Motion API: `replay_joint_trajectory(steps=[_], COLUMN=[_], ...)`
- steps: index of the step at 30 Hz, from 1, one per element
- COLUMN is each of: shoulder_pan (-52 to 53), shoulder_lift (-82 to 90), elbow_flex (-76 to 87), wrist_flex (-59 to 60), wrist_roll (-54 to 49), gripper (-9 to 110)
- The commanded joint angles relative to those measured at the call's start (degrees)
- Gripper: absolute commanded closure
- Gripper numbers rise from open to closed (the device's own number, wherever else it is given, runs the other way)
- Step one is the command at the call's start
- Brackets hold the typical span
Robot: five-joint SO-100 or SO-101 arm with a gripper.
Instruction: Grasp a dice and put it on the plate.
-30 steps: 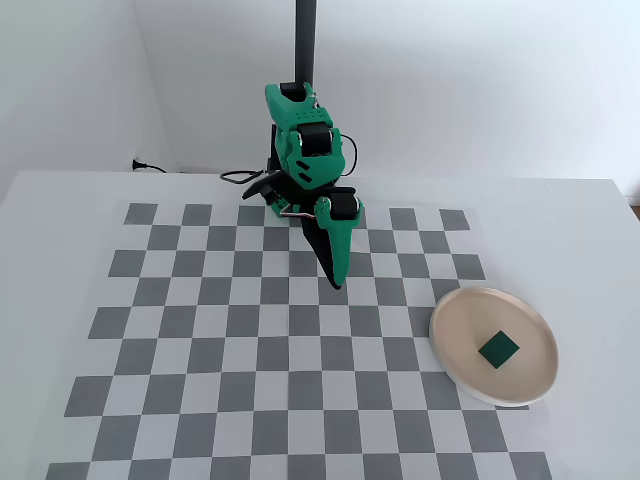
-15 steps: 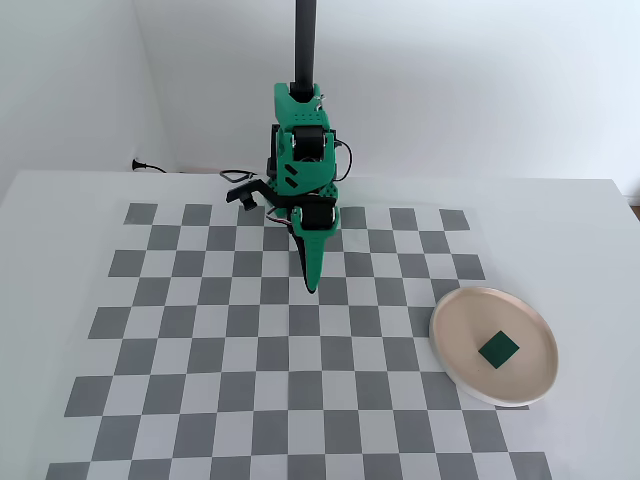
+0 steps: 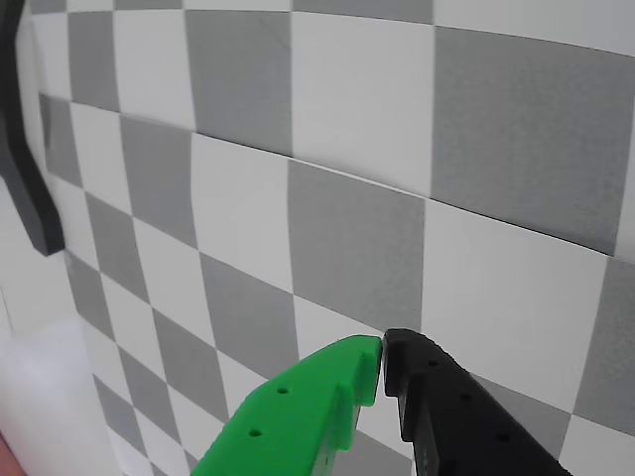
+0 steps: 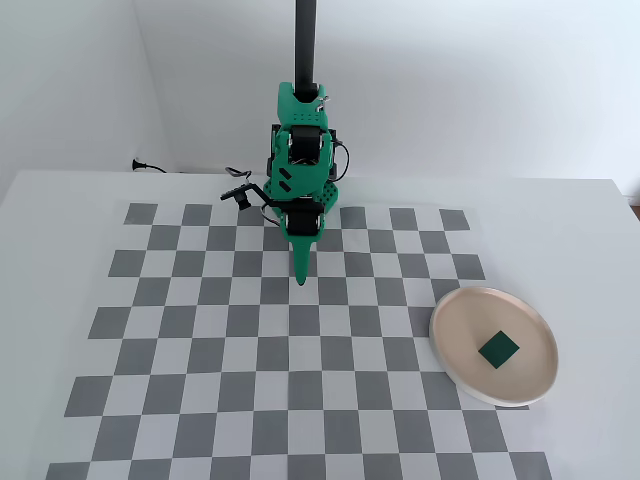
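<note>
One dice [image 4: 498, 349] already lying on plate [image 4: 492, 345], right side of counter [image 4: 60, 250] in fixed view. Gripper [image 3: 383, 359] closed, empty, well apart near arm base. Placing step looks done; nothing left but parking.

A grey-and-white checkered mat [image 4: 300, 350] lies flat on a white table [image 4: 60, 230], covering most of the tabletop in the fixed view, with bare table showing along its left, right and far edges. Behind the mat's far edge a black vertical pole [image 4: 306, 45] rises against the white wall [image 4: 480, 80]. Beyond the mat's far left corner, a black cable [image 4: 150, 167] lies where table and wall meet.
</note>
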Motion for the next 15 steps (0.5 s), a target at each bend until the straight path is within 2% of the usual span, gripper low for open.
replay_joint_trajectory(steps=[1,15], shoulder_pan=[0.44,0.62], shoulder_lift=[0.88,0.97], elbow_flex=[-2.20,-1.76], wrist_flex=[0.70,-0.88], wrist_roll=[0.09,-0.44], gripper=[106,104])
